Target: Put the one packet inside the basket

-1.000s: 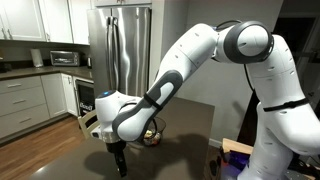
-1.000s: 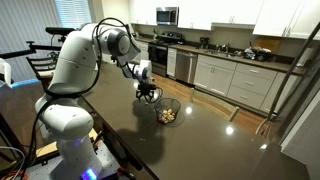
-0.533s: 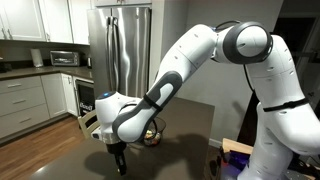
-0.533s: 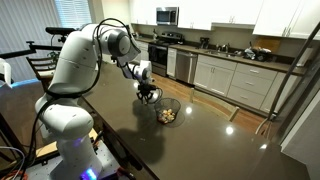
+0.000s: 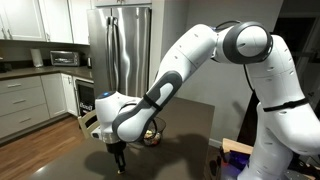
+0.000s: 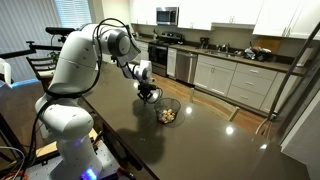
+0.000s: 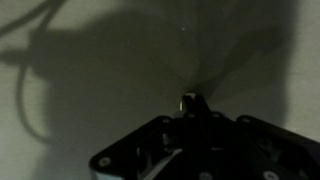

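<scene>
In the wrist view my gripper (image 7: pixel 193 102) is shut low over the dark tabletop, and a tiny pale-yellow packet (image 7: pixel 186 98) shows pinched at its fingertips. Both exterior views show the gripper (image 5: pixel 118 160) (image 6: pixel 148 97) pointing down at the table surface. The dark wire-mesh basket (image 6: pixel 176 104) stands just beside the gripper, with a heap of mixed packets (image 6: pixel 168 116) inside it. In an exterior view the basket (image 5: pixel 153 134) is partly hidden behind my arm. The packet is too small to make out in the second exterior view.
The dark glossy table (image 6: pixel 200 140) stretches wide around the basket. Kitchen counters (image 6: pixel 235 62), a stove (image 6: pixel 160 52) and a steel fridge (image 5: pixel 120 45) stand beyond the table. My white arm (image 5: pixel 190 60) arches over the table.
The jaws have closed from wide open to shut around the packet. The arm has stayed in place.
</scene>
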Controlling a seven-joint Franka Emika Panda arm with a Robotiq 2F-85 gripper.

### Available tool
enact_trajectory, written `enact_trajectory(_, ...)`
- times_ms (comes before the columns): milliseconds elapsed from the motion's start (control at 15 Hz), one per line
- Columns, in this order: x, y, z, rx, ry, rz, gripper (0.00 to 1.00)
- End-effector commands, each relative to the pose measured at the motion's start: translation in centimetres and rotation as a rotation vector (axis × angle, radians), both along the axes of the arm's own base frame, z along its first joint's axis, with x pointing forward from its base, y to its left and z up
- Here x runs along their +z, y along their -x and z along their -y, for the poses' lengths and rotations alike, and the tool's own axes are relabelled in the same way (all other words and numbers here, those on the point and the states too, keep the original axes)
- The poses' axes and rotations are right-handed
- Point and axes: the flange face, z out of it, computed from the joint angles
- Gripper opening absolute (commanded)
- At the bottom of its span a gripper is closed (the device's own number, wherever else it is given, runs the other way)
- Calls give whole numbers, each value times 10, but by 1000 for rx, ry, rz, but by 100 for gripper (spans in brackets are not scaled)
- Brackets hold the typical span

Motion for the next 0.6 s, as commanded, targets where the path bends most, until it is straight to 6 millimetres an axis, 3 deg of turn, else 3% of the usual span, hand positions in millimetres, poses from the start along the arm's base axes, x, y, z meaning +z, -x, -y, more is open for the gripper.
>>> enact_trajectory(0,18,-7,8,-22,21,7,3)
enact_trajectory(267,56,-19,19,-33,40,33,4)
enact_trajectory(533,110,-27,27,-53,44,44,4)
